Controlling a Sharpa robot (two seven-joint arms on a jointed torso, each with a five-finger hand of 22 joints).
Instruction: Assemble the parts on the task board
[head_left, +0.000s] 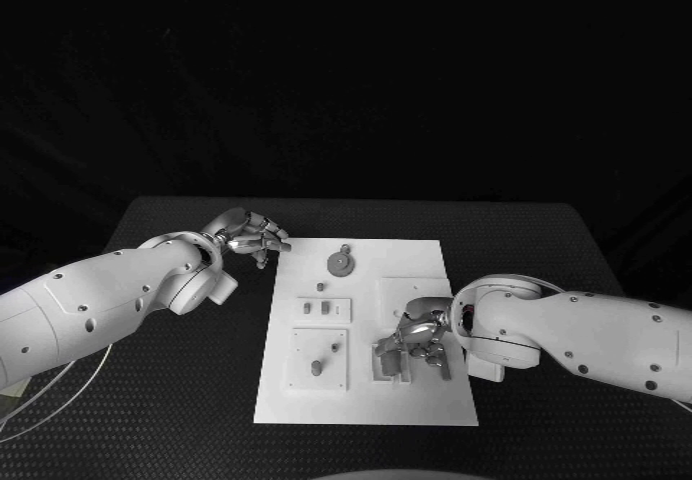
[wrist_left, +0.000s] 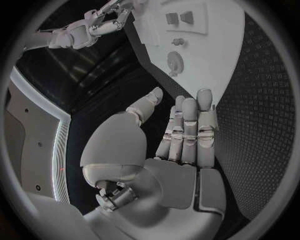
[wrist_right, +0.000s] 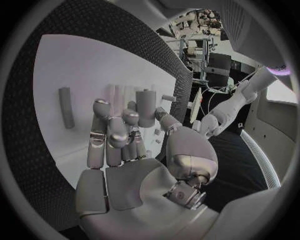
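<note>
The white task board (head_left: 368, 400) lies in the middle of the black table. My right hand (head_left: 418, 338) hovers low over the board's right half. In the right wrist view, an upright grey peg (wrist_right: 146, 107) stands between a fingertip and the thumb, and looks pinched. My left hand (head_left: 254, 236) hangs over the table just off the board's far left corner; its fingers (wrist_left: 187, 125) are stretched out with nothing in them. A round grey disc part (head_left: 340, 263) lies at the board's far end, also seen from the left wrist (wrist_left: 175, 62).
Small grey parts sit in the board's left column: two blocks (head_left: 325, 306) in the middle and a short peg (head_left: 317, 368) nearer me. A flat grey bar (wrist_right: 65, 107) lies on the board beyond my right fingers. Black matting (head_left: 159, 420) surrounds the board.
</note>
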